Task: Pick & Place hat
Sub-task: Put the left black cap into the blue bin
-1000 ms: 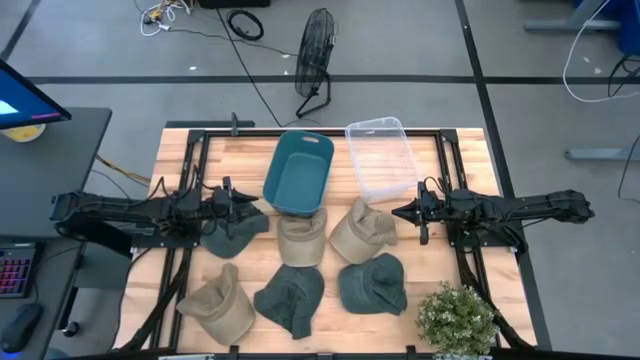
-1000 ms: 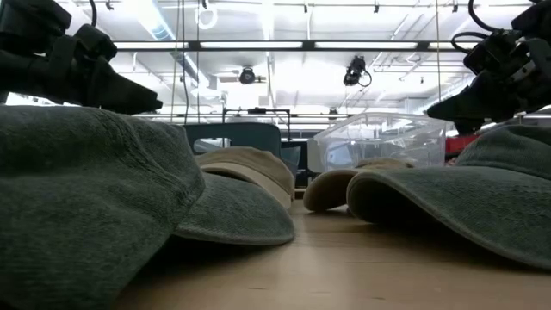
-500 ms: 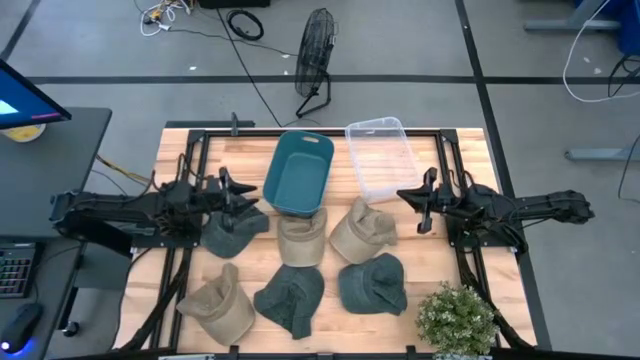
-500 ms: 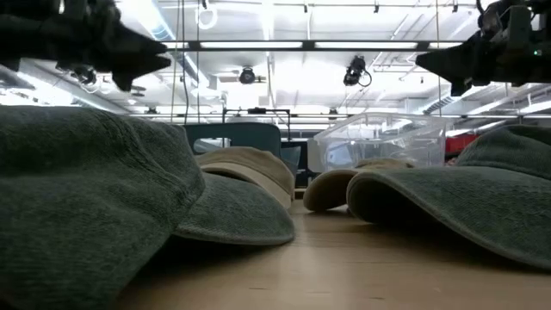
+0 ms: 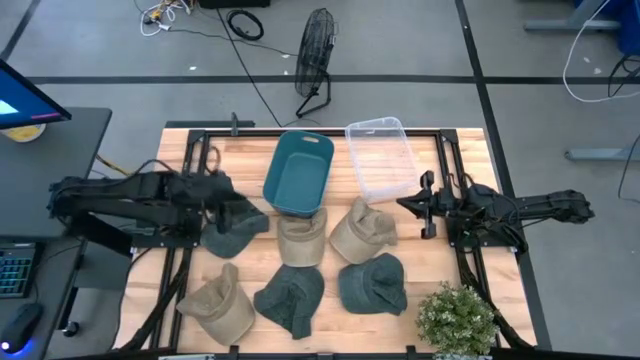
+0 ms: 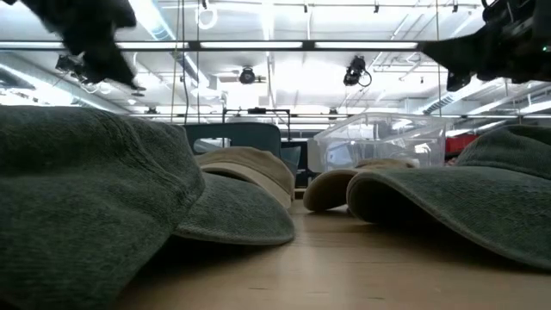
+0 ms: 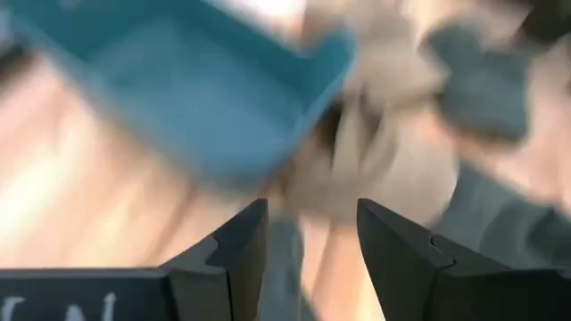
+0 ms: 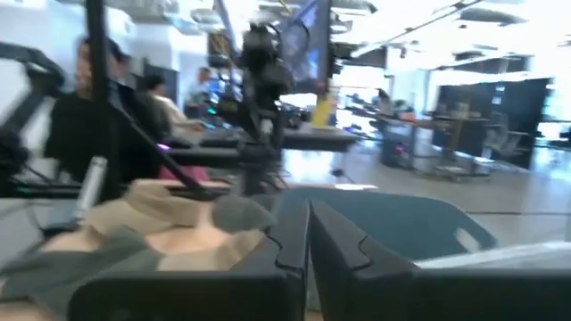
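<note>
From above, six hats lie on the table. A green hat (image 5: 235, 232), a tan hat (image 5: 302, 238) and another tan hat (image 5: 362, 232) sit mid-table. Toward the front edge sit a tan hat (image 5: 220, 307) and two green hats (image 5: 291, 298) (image 5: 372, 284). A teal bin (image 5: 299, 173) and a clear bin (image 5: 381, 157) stand at the back edge, a plant (image 5: 456, 318) at the front right corner. The left gripper (image 5: 222, 203) hovers over the left green hat; the right gripper (image 5: 421, 206) is near the right tan hat.

At table height, hat brims fill the foreground, both arms raised clear.

The left wrist camera, blurred, shows its fingers (image 7: 239, 241) parted and empty.

The right wrist camera shows its fingers (image 8: 290, 239) pressed together, empty, and people beyond.
</note>
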{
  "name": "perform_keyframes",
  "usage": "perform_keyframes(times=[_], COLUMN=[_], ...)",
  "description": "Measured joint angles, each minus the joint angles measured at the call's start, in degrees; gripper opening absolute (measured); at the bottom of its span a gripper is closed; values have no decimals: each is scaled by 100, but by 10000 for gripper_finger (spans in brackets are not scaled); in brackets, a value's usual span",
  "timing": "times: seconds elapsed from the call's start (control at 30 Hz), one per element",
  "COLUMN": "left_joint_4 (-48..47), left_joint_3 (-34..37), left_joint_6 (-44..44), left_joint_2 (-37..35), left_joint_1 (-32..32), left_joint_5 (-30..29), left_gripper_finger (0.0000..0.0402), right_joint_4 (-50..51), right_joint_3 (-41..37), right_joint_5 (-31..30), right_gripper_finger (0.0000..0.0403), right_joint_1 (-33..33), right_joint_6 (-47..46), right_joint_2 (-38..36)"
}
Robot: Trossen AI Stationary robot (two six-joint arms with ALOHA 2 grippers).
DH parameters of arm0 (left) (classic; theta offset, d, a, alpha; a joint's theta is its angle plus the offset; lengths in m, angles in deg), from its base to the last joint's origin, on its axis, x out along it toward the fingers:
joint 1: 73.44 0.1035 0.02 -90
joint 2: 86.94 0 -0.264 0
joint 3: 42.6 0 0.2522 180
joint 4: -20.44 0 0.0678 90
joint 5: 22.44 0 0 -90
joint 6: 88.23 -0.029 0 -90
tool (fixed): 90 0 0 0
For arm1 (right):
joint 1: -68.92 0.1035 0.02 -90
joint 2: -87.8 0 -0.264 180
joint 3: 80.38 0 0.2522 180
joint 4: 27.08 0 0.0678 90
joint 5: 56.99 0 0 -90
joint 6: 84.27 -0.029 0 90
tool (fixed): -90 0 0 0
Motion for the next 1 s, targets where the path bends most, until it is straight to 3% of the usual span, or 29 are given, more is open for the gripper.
perform_keyframes(times=[0.13,0.33,0.6,0.8,1.0], left_joint_4=[-650,-469,-331,-365,-361], left_joint_3=[184,477,481,481,481], left_joint_6=[786,1343,1019,849,854], left_joint_2=[275,741,1257,1622,2050], left_joint_1=[-390,-911,-1002,-999,-761], left_joint_5=[-2,222,197,-446,-467], left_gripper_finger=[177,177,219,263,267], right_joint_4=[-64,-60,-538,-703,20], right_joint_3=[0,0,0,379,1363], right_joint_5=[34,38,36,36,36], right_gripper_finger=[30,94,187,200,197], right_joint_1=[-2,-2,-2,-2,0], right_joint_6=[-83,-233,-432,-432,-572], right_joint_2=[8,121,451,1095,2272])
